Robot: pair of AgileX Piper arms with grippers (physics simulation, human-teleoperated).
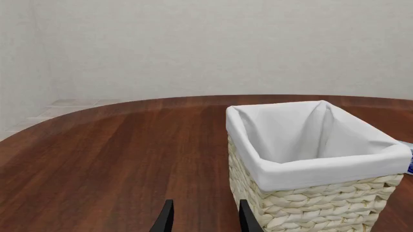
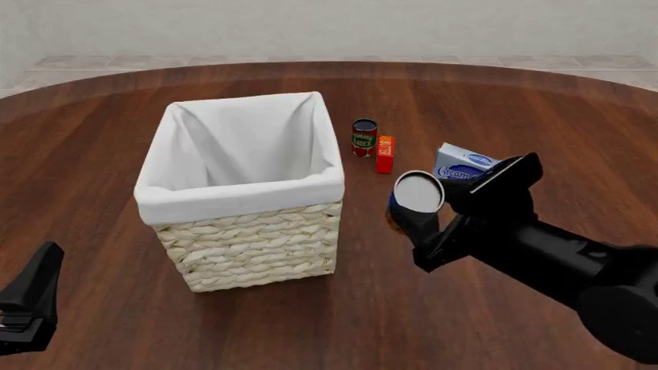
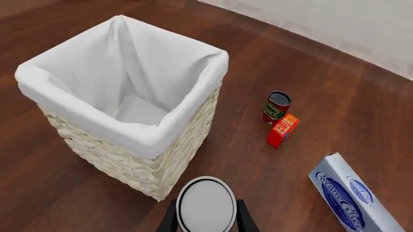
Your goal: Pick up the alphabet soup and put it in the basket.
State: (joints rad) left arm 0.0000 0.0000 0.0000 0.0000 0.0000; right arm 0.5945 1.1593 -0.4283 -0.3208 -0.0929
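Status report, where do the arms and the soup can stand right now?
Right gripper shut on alphabet soup, lifted beside basket. Left gripper open, idle. Nothing blocking.

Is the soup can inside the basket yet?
Not yet. The alphabet soup is outside the basket, held tilted in the right claw; the basket looks empty.

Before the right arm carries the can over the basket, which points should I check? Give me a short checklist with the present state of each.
1. Right gripper jaws closed on the alphabet soup: ok.
2. Can lifted off the table: appears ok; the contact point is hidden.
3. Can over the basket: not ok, it is beside it.
4. Basket opening free: ok, only white lining shows.
5. Left gripper away from the path: ok, low at the near side.
6. Small red-labelled can and red box undisturbed: ok.
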